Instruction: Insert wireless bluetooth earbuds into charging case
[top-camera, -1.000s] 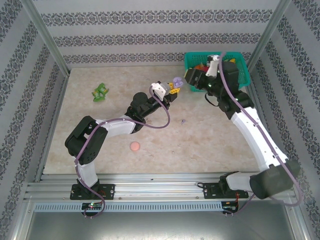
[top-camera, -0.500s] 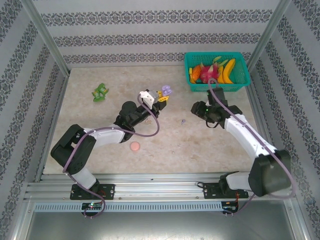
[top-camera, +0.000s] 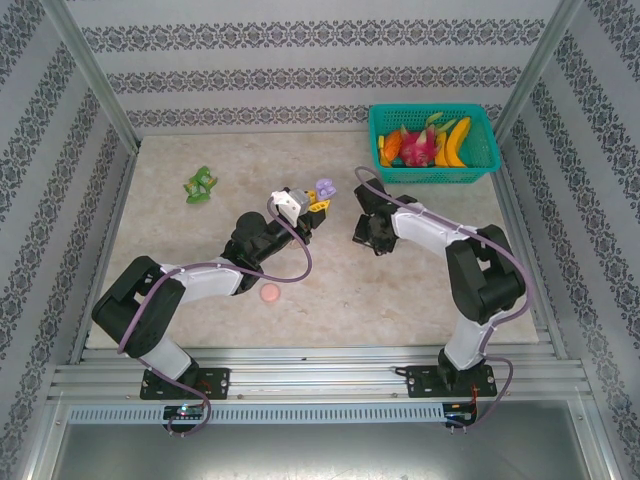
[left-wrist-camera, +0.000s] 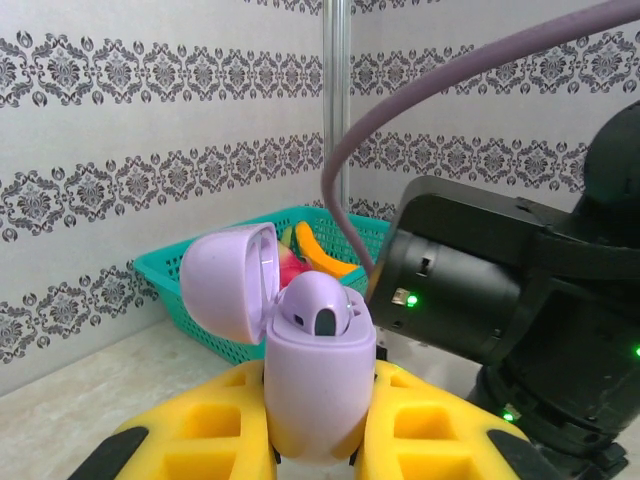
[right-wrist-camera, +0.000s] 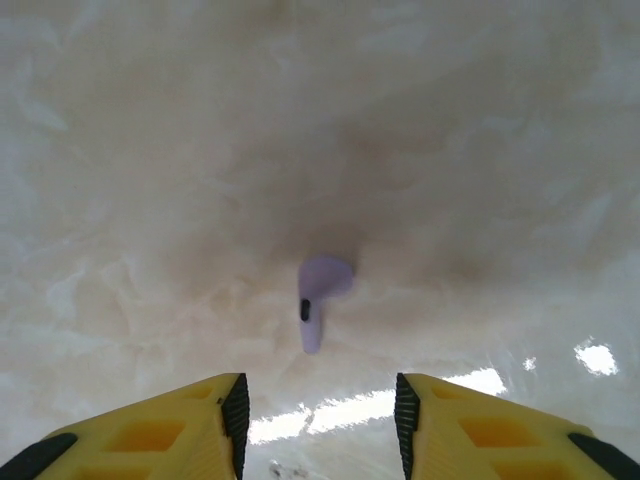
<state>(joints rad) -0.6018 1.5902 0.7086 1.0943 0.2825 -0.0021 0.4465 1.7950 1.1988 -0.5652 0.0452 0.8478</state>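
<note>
The left gripper (left-wrist-camera: 320, 445) is clenched on the lilac charging case (left-wrist-camera: 320, 390), its yellow fingers (left-wrist-camera: 200, 430) pressed to the case's two sides. The case stands upright between them with its lid (left-wrist-camera: 228, 282) swung open. One lilac earbud (left-wrist-camera: 318, 308) already sits in the top of the case. I cannot tell whether the socket beside it is free.

The right gripper (right-wrist-camera: 320, 425) is partly open and grasps nothing. Just ahead of its fingertips, centred on the gap, a second lilac earbud (right-wrist-camera: 315, 300) lies flat on the table (right-wrist-camera: 480, 150), untouched.

I judge the task about half done: this loose bud is yet to be picked up, carried to the open case and seated.

Beyond the left gripper stands the teal basket (left-wrist-camera: 165, 285).
</note>
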